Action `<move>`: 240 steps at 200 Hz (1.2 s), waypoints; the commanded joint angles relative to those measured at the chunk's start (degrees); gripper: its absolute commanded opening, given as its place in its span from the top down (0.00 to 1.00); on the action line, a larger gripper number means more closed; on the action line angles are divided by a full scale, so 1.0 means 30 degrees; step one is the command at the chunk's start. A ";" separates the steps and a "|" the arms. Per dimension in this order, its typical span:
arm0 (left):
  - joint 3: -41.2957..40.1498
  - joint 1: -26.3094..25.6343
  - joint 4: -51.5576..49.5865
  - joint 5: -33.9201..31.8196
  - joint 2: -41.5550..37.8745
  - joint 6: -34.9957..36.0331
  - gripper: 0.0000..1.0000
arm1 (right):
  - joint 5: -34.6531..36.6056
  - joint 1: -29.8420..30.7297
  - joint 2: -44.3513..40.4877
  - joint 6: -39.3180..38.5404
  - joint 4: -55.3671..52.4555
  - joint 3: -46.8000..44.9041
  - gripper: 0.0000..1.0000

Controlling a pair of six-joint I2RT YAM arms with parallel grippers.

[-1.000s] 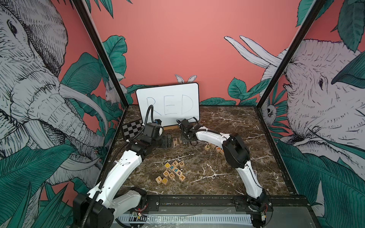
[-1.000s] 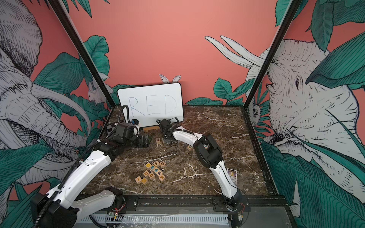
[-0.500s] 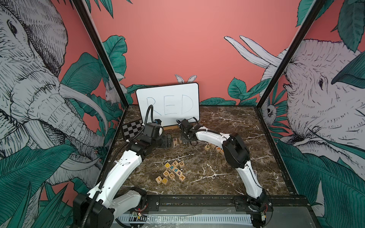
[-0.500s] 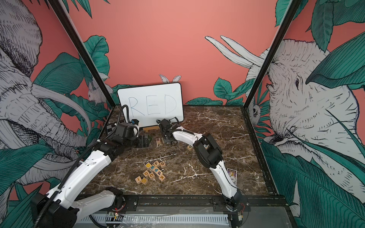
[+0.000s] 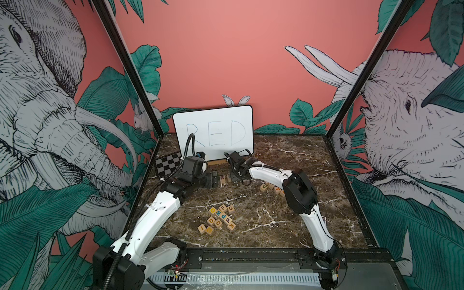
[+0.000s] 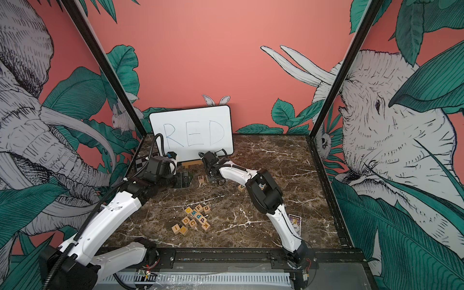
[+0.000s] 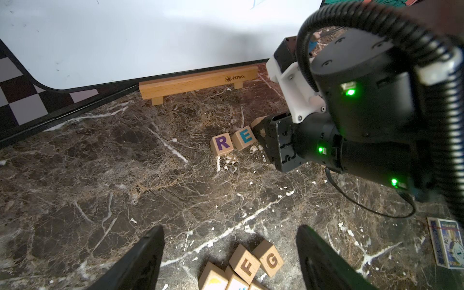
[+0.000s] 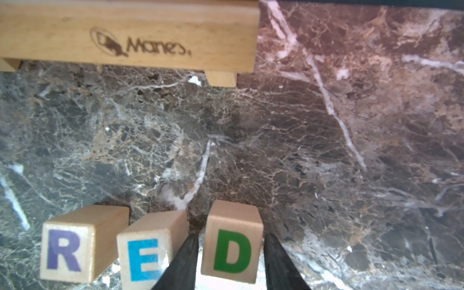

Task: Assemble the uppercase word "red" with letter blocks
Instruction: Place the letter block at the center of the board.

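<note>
Right jaws slightly parted astride the D block [image 8: 232, 247], beside E [image 8: 144, 258] and R [image 8: 66, 251]; left jaws wide, empty, well apart.

Left fingers [image 7: 140, 258] wide apart — right fingers [image 8: 183, 263] barely parted.

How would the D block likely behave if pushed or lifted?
The D block looks like a solid, flat-faced wooden cube, so it should stay rigid and slide, not roll. On the smooth marble table it probably slides easily and may twist if pushed off-centre. The E block sits close beside it, so a sideways push would likely shift that too.
</note>
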 commanded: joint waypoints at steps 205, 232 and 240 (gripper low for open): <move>-0.1022 0.0180 0.1567 0.0396 -0.0663 0.1268 0.16 | 0.4382 0.0650 -1.7107 -0.3586 0.5877 -1.2887 0.53; -0.1249 0.0181 0.1818 0.0045 -0.0767 0.1474 0.15 | 0.6505 0.0644 -2.0708 -0.5011 0.7178 -1.5979 0.52; -0.1307 0.0180 0.1880 0.0006 -0.0793 0.1547 0.15 | 0.7028 0.0635 -2.1750 -0.5491 0.7639 -1.6845 0.52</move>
